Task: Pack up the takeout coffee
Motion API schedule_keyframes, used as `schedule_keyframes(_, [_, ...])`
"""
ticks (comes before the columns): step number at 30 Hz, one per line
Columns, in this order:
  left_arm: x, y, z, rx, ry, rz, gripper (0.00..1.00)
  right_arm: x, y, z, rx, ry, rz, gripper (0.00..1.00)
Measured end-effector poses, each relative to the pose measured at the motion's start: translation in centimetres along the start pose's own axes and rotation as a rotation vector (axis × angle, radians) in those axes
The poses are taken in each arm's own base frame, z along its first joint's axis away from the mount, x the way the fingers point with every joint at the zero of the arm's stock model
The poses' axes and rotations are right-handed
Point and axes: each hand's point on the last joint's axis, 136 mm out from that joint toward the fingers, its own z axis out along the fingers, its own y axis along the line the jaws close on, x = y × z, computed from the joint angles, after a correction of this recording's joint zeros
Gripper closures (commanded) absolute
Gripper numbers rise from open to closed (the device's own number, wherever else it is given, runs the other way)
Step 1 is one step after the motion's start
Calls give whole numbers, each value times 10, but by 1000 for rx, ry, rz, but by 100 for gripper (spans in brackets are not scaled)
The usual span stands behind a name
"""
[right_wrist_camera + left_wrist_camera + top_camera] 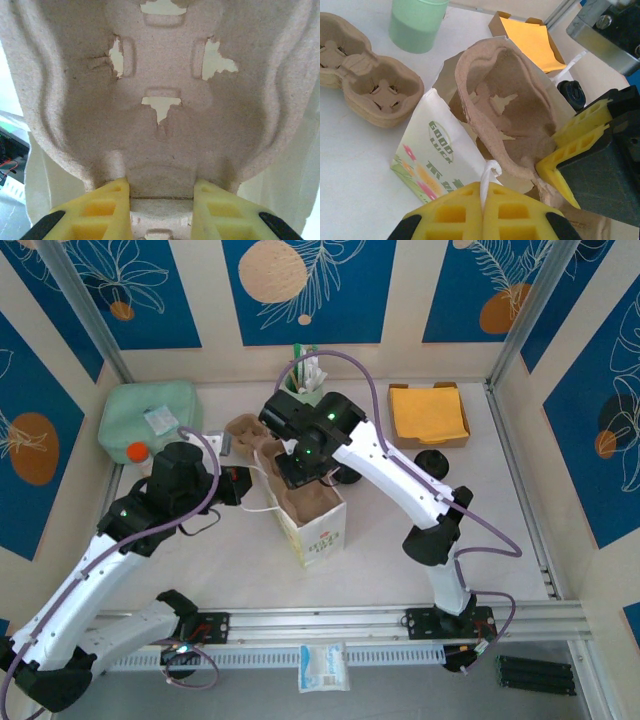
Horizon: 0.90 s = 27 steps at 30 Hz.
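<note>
Left gripper (pixel 482 212) pinches the white handle (pixel 489 172) tight, I guess to hold the paper bag (pixel 432 150) open; right gripper (pixel 161 205) is clamped on the pulp carrier (pixel 160 75), half inside.

The counter (pixel 500 480) is lit brightly and evenly from above, and only soft shadows are cast. In the right wrist view the pulp carrier (pixel 160 100) is rendered slightly soft.

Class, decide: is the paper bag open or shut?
Open. The left hand pinches the white handle of the paper bag; the pulp carrier in the right hand stands in its mouth.
</note>
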Motion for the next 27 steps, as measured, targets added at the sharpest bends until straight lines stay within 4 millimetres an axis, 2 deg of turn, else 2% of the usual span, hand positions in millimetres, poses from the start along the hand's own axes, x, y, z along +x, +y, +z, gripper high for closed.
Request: schedule_keyframes(27, [0,-2,0,11,-2,-17,100,12,-9,27,101,83,11,72])
